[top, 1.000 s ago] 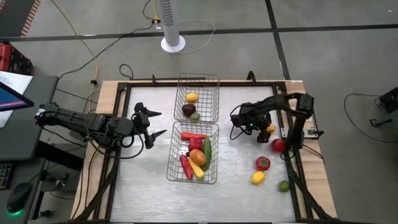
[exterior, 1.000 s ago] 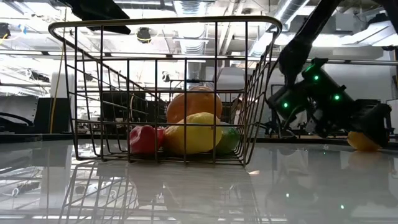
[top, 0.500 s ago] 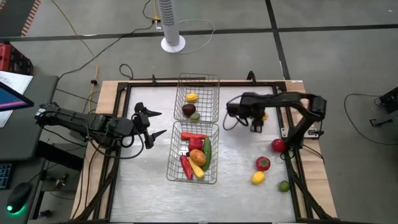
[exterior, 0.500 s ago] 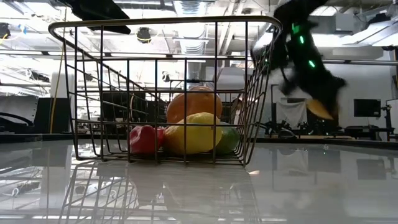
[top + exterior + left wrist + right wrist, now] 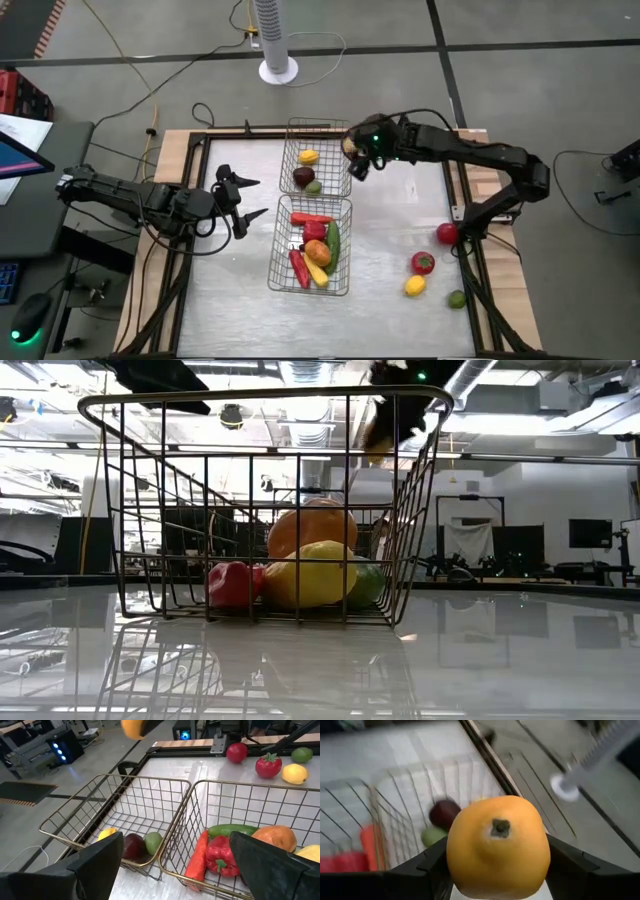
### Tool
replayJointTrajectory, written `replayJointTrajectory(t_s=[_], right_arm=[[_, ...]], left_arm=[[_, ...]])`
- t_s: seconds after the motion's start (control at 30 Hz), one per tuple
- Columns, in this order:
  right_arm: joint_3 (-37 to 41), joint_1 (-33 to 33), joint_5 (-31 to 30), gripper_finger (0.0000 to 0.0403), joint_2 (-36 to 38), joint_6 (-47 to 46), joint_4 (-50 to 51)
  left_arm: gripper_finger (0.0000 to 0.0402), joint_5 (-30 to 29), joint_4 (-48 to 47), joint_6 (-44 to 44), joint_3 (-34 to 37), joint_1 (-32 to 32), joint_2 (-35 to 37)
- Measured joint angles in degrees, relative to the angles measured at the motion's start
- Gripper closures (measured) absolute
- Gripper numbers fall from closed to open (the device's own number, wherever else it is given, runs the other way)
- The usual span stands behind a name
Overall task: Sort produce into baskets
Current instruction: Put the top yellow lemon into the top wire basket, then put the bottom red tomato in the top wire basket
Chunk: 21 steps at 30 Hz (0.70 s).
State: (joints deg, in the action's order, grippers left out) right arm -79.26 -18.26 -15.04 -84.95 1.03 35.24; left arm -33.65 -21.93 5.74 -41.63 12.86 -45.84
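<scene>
My right gripper [image 5: 352, 162] is shut on an orange fruit [image 5: 497, 845] and hangs over the right rim of the far wire basket [image 5: 318, 128]. That basket holds a lemon [image 5: 309, 156], a dark plum [image 5: 303, 177] and a lime [image 5: 314, 186]. The near wire basket [image 5: 279, 250] holds red peppers, a cucumber, an orange and a lemon. My left gripper [image 5: 245, 198] is open and empty, left of the baskets. The held fruit also shows in the left wrist view [image 5: 132, 727]. My right gripper pinches the orange fruit by its two opposite sides [image 5: 456, 857] between its two fingers [image 5: 432, 867]. The fingers come from the table's right side, slanting down. The fruit is lifted clear, its stem dimple [image 5: 500, 826] facing the wrist camera, above the far basket's right rim.
Loose produce lies at the table's right: a red tomato [image 5: 446, 233], a second tomato [image 5: 423, 263], a lemon [image 5: 414, 286] and a lime [image 5: 456, 298]. The table's dark frame [image 5: 455, 185] runs along its edges. A white fan base [image 5: 278, 70] stands beyond the far edge.
My right gripper has risen from the table's right side with the orange fruit. It has swung toward the table's left and far edges, and now stands over the far basket's right rim. The fruit is lifted clear of the table.
</scene>
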Motion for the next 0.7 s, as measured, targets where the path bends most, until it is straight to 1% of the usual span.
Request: replayJointTrajectory(t_s=[0.1,0.17,0.27,0.33,0.47,0.53,0.6,0.7], right_arm=[[0.0,0.0,3.61,0.0128,-2.15,3.18,-7.6],[0.0,0.42,5.34,0.0127,-4.31,5.53,-10.5],[0.04,0.85,9.24,0.0123,-7.48,8.33,-11.51],[-0.04,1.4,11.01,0.0112,-9.19,8.47,-11.2],[-2.66,1.37,11.6,0.0078,-11.87,8.46,-6.66],[-4.78,1.29,11.56,0.0058,-12.87,7.92,-2.57],[-7.35,1.45,11.43,0.0041,-13.52,6.31,3.24],[-11.72,2.84,11.74,0.0026,-13.68,2.5,16.57]], left_arm=[[0.005,0.0,-0.03,0.0,0.0,0.0,0.0],[0.005,0.0,-0.07,-0.01,0.0,0.0,0.0],[0.005,0.0,-0.11,-0.11,0.0,0.0,0.0],[0.005,0.0,-0.11,-0.17,0.0,0.0,0.0],[0.005,0.02,-0.09,-0.31,0.0,0.0,0.0],[0.005,0.01,-0.09,-0.31,0.0,0.0,0.0],[0.005,0.02,-0.09,-0.26,0.0,0.0,0.0],[0.005,0.04,-0.13,-0.24,0.0,0.0,0.0]])
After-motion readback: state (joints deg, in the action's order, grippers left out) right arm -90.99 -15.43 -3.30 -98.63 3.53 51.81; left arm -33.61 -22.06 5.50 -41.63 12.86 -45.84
